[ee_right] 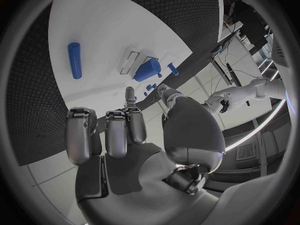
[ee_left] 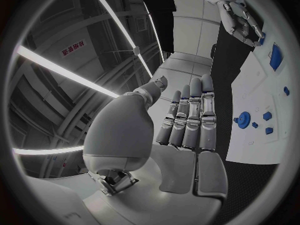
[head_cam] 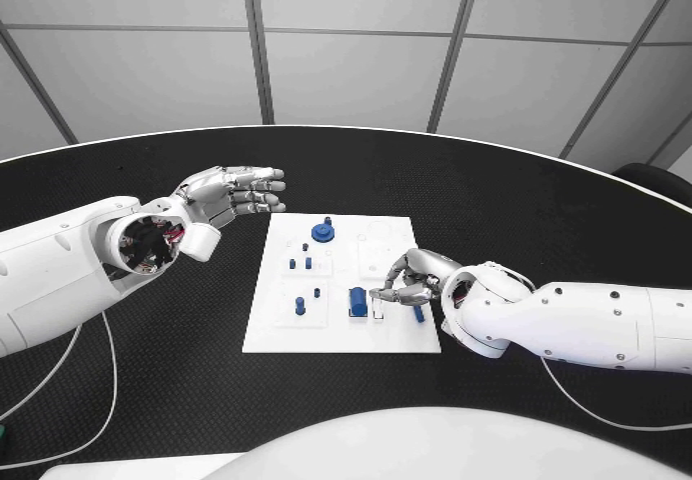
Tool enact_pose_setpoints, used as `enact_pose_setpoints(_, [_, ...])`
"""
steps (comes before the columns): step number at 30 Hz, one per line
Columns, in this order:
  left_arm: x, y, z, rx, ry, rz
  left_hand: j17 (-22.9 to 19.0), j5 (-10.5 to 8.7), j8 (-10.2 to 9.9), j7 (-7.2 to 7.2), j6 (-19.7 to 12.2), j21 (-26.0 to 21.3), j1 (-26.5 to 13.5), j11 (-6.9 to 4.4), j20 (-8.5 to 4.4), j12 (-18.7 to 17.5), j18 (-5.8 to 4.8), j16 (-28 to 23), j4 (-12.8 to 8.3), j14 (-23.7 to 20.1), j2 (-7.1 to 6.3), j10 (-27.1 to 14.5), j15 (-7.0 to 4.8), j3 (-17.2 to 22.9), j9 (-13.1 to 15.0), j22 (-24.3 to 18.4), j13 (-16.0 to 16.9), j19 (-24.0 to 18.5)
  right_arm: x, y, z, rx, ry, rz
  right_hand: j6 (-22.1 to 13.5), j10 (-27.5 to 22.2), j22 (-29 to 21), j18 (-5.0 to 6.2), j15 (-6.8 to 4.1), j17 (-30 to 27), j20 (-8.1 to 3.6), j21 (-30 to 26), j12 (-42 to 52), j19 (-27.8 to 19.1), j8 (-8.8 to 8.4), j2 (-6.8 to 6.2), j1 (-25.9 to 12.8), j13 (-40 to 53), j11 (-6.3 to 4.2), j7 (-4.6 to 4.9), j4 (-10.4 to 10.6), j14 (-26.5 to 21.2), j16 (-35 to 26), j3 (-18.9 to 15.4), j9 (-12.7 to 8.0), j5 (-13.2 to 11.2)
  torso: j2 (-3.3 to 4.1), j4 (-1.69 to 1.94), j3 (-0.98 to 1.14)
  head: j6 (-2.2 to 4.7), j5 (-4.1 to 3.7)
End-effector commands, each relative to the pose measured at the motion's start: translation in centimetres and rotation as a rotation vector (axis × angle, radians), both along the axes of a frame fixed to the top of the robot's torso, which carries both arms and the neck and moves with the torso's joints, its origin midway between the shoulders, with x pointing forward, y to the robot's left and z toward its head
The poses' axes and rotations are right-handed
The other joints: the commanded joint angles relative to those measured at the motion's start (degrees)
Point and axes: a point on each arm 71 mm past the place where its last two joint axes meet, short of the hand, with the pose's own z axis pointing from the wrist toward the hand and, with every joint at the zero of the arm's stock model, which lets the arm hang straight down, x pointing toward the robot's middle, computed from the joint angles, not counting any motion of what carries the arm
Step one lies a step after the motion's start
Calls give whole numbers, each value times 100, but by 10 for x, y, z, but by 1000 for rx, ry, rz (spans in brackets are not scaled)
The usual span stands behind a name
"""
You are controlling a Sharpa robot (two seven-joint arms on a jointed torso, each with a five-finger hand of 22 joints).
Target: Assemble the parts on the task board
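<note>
Left arm [head_cam: 58,270], white, comes in from the left edge of the black table [head_cam: 548,210]. Left hand [head_cam: 231,193], silver, many-fingered, sits left of the board's far left corner and clear of it. Fingers [ee_left: 190,115] straight, lying side by side, nothing in them: released. The left wrist view confirms the palm is bare.

White rectangular task board [head_cam: 332,335] lies mid-table, long side running near to far. Parts on it, left to right:
- small blue peg [head_cam: 300,305], upright, near-left area of the board.
- 2 small blue pins [head_cam: 299,264], close together, further from the robot than that peg.
- blue gear-like round piece [head_cam: 323,232] with a stub on top, far part of the board, left of centre.
- larger blue cylinder block [head_cam: 358,301], near the board's middle, just left of the right hand's fingertips.
- slim blue rod [head_cam: 418,313], lying flat on the board's right part, close beside the right hand on its near side.

Right hand [head_cam: 411,280], silver, over the right part of the board, fingers curled downward toward the surface. In the right wrist view the fingers [ee_right: 116,132] bend in with nothing seen between them; cannot tell from any view whether the fingertips pinch a part. That view also has the rod [ee_right: 75,60] loose on the white plate, apart from the fingers.

Right arm [head_cam: 591,325], white, enters from the right edge.
</note>
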Motion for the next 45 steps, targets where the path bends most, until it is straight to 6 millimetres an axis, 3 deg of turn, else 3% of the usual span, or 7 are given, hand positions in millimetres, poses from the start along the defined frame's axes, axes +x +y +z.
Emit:
enact_pose_setpoints(1, [0,0,0,0,0,-1,6,-23,-10,5,-30,-24,34,1,2,23,69,-19,36,-40,14,-23,19,10,-8,-6,-8,55,0,2,-1,-1,6,-2,45,261,1419,-26,39,1365,41,-31,-41,539,-23,-3,-53,1192,29,8,26,556,-16,-69,-7,11,3,0,-1,0,-4])
enact_pose_setpoints(6, [0,-1,0,0,0,-1,6,-23,-10,5,-30,-24,34,1,2,23,69,-19,36,-40,14,-23,19,10,-8,-6,-8,55,2,8,-2,-2,11,-9,92,214,1376,2,34,1303,39,-171,-146,516,-15,-23,-23,1150,22,-2,87,539,-69,-182,2,5,-3,-11,0,0,8])
enact_pose_setpoints(10, [0,-1,0,-1,1,-4,6,-23,-10,5,-30,-24,34,1,2,23,69,-19,36,-40,14,-23,19,10,-8,-6,-8,55,4,15,-3,-8,20,-13,95,121,1315,39,37,1251,42,-369,-334,482,-20,-49,30,1074,26,1,168,522,-116,-338,9,-8,2,10,-2,0,-2])
enact_pose_setpoints(24, [0,-2,-1,-1,2,-5,16,-23,-7,5,-31,-46,42,2,2,36,69,-22,47,-42,11,-30,20,6,-10,-20,-9,70,18,35,-8,-71,83,4,142,102,1309,41,32,1268,42,-384,-361,480,16,-34,80,1061,17,-13,274,526,-104,-499,35,-47,4,8,-10,0,68])
enact_pose_setpoints(39, [0,-2,-1,1,4,-4,16,-23,-7,5,-31,-46,42,2,2,36,69,-22,47,-42,11,-30,20,6,-10,-20,-9,70,24,48,-7,-117,67,32,189,90,1316,36,19,1292,32,-359,-373,486,73,6,208,1053,1,-33,302,533,-85,-610,70,-36,10,2,2,0,67])
enact_pose_setpoints(45, [0,-1,-1,2,5,-5,19,-24,-6,5,-32,-54,40,2,2,41,68,-22,53,-43,8,-33,21,2,-10,-25,-10,75,25,52,-7,-130,58,42,205,97,1323,31,8,1302,23,-336,-355,492,113,41,364,1057,-12,-47,281,536,-78,-670,95,-8,9,10,-4,0,62])
